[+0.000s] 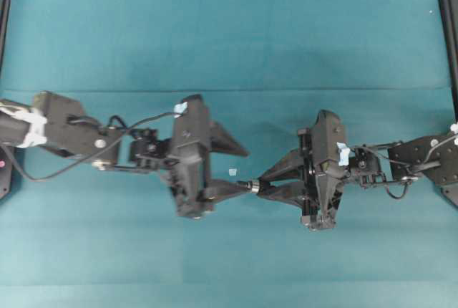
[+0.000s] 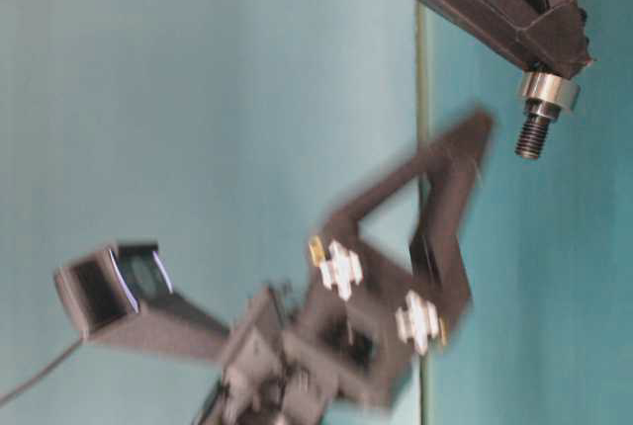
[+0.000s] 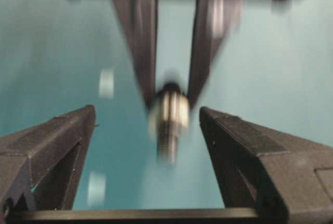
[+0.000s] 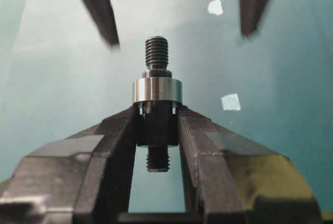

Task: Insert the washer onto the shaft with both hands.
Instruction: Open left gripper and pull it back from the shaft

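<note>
My right gripper (image 4: 157, 112) is shut on the thick middle of the dark shaft (image 4: 156, 52). The shiny grey washer (image 4: 156, 89) sits on the shaft just beyond the fingertips, and the threaded end sticks out past it. In the overhead view the washer (image 1: 254, 186) is at the right gripper's (image 1: 261, 186) tip, mid-table. My left gripper (image 1: 245, 170) stands open, facing it. In the left wrist view its fingers (image 3: 62, 140) spread wide on either side of the blurred washer (image 3: 169, 110) and shaft (image 3: 167, 143), touching neither.
Small white tape bits (image 4: 231, 101) lie on the teal table cloth (image 1: 229, 43) below the grippers, one of them (image 1: 232, 172) between the left fingers in the overhead view. Black frame posts (image 1: 449, 29) stand at the table's side edges.
</note>
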Motion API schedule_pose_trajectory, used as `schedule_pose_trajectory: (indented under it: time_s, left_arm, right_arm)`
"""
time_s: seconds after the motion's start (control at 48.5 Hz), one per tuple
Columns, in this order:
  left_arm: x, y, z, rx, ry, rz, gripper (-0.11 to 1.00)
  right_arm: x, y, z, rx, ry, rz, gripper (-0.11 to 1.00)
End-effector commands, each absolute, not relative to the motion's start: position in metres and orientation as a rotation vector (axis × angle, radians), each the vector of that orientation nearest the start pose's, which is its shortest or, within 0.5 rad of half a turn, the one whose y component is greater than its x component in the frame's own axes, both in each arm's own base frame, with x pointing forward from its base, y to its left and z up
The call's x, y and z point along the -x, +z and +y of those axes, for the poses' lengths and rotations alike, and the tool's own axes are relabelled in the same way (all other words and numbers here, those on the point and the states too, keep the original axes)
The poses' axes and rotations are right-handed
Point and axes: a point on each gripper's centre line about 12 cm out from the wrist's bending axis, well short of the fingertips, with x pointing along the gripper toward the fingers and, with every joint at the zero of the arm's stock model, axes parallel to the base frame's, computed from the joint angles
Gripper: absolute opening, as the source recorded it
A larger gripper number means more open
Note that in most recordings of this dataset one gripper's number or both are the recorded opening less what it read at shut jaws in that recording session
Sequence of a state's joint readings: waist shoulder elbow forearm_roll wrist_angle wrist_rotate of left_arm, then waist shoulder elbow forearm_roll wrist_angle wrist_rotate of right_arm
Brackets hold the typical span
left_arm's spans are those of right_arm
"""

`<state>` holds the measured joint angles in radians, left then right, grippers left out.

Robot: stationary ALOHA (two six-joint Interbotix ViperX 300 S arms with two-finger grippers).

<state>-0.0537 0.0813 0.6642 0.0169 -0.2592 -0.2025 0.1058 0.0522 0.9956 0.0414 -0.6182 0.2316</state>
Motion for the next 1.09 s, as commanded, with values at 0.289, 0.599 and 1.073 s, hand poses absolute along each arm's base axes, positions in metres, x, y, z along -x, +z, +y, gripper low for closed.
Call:
schedule_pose_trajectory:
  time_s: [0.289,0.599,1.073]
  left_arm:
    - [-0.357,0.192,-0.021,0.164,-0.010,0.525,0.87]
    - [-0.331,0.195,-0.019,0.162,-0.004,0.568,0.87]
    - [-0.329,0.193,-0.019,0.161,-0.003,0.585,0.87]
  right_arm:
    - [-0.335,0.121,0.033,-0.238,0.028,0.410,0.00]
    - [-0.335,0.121,0.033,-0.236,0.027,0.411,0.00]
    - [-0.335,0.121,0.033,-0.238,0.027,0.410,0.00]
